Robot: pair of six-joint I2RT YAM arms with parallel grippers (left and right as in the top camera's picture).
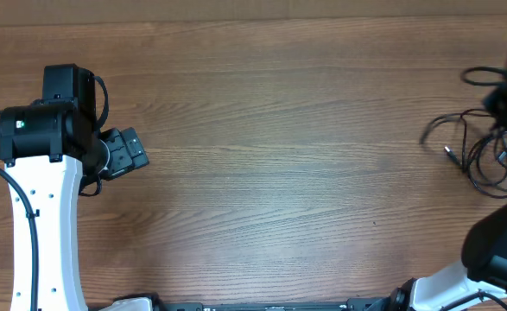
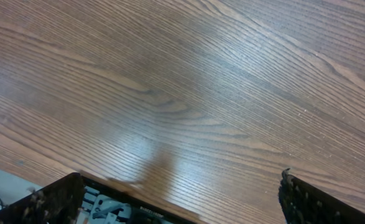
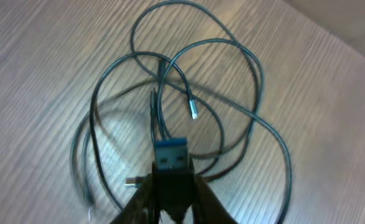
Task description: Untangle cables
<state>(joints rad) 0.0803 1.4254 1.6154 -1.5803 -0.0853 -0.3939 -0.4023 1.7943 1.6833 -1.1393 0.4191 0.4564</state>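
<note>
Cables (image 3: 163, 65): one crossed heap, untangling barely begun; right gripper (image 3: 171, 190) clamped on blue plug (image 3: 171, 154); left gripper (image 2: 182, 198) spread, empty, well apart.

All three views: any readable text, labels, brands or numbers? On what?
None readable.
The blue USB plug in the right pincer shows no marking.
The cables and the wooden table carry no print.
The left arm's housing shows only a small green light, no lettering.
</note>
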